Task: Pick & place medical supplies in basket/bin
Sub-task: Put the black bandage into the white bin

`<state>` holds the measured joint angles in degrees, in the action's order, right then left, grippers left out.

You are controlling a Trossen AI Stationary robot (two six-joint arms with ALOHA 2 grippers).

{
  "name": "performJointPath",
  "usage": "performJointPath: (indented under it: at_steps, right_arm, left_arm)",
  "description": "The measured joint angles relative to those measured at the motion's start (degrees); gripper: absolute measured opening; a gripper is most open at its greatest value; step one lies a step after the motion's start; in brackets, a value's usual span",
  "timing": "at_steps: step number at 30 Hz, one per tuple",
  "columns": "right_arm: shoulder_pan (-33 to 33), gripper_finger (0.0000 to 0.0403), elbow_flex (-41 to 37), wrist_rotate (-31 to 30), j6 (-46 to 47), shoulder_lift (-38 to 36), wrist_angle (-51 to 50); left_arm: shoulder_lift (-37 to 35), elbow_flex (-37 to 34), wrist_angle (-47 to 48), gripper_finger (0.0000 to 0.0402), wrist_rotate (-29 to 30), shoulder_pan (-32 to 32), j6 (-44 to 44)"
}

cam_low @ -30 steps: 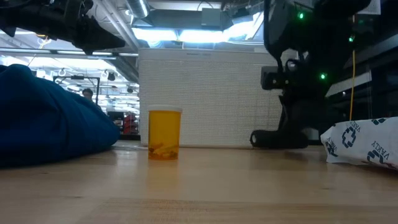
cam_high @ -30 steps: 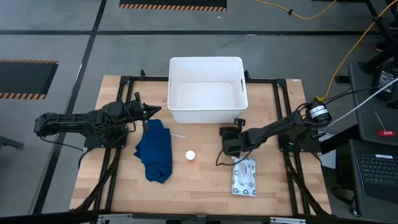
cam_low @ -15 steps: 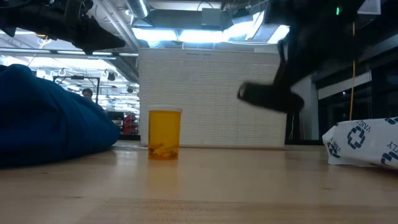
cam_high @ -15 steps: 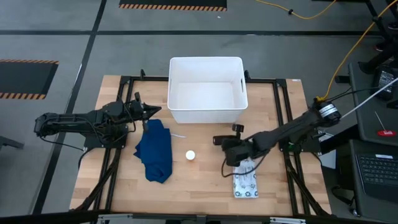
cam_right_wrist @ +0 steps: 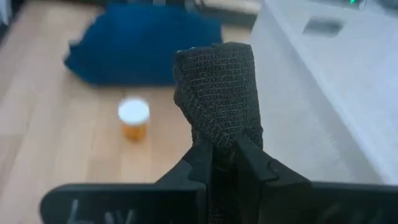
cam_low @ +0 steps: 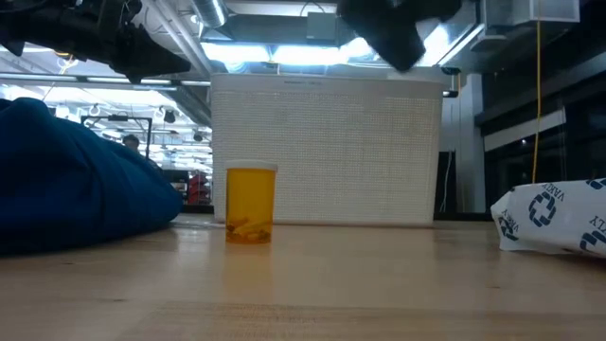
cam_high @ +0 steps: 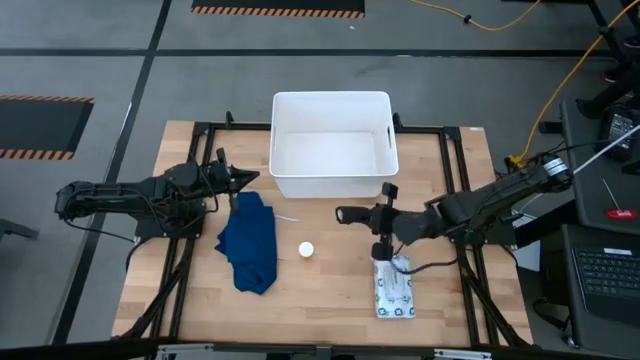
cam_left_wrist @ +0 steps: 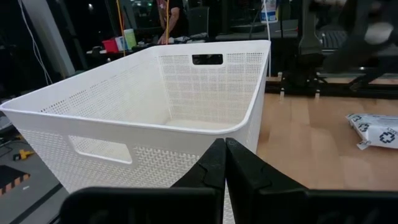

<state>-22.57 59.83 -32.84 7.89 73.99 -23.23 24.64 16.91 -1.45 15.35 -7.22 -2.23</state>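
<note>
My right gripper [cam_high: 352,214] hovers above the table just near of the white tub [cam_high: 276,140], shut on the small black cylinder [cam_right_wrist: 217,87], which has a woven surface. The dark shape at the top of the low view is that gripper [cam_low: 383,28]. The dark blue cloth [cam_high: 250,240] lies crumpled on the table's left half. The white-orange bottle [cam_high: 306,249] stands upright beside the cloth. The white-grey packet [cam_high: 393,285] lies flat under my right arm. My left gripper [cam_high: 245,180] is shut and waits by the tub's near left corner. My right gripper pinches the black cylinder between its two fingers at one end [cam_right_wrist: 214,140]; the rest sticks out past the fingertips. The fingers come roughly level from the table's right. The cylinder is lifted clear of the table.
The tub [cam_left_wrist: 155,118] has tall perforated walls and handle slots and stands at the far middle of the table. Bare wood lies between bottle [cam_low: 251,204] and packet [cam_low: 554,218]. Black frame rails run along both table sides.
My right gripper, shut on the black cylinder, has risen from the table top and shifted a little toward the table's left and the tub. The cylinder, which was down at the table, is now lifted clear. The packet is about as covered as before.
</note>
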Motion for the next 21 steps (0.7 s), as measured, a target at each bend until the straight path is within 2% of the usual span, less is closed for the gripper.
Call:
performJointPath:
  at_steps: [7,10,13,21]
  right_arm:
    - [0.41,0.0037,-0.13,3.07,-2.10,-1.78,2.60]
    - [0.42,0.0037,-1.45,4.01,-4.80,-1.83,9.21]
    - [0.48,0.0037,-3.59,6.84,-9.45,-3.58,15.82]
    - [1.98,0.0037,-11.43,7.47,-9.26,-8.07,23.01]
  left_arm:
    - [0.00,0.00,0.16,0.0004,-0.02,0.00,-0.01]
    - [0.00,0.00,0.20,0.0004,-0.02,0.00,-0.01]
    - [0.00,0.00,0.21,0.0004,-0.02,0.01,0.01]
    - [0.00,0.00,0.44,0.0004,-0.02,0.02,-0.01]
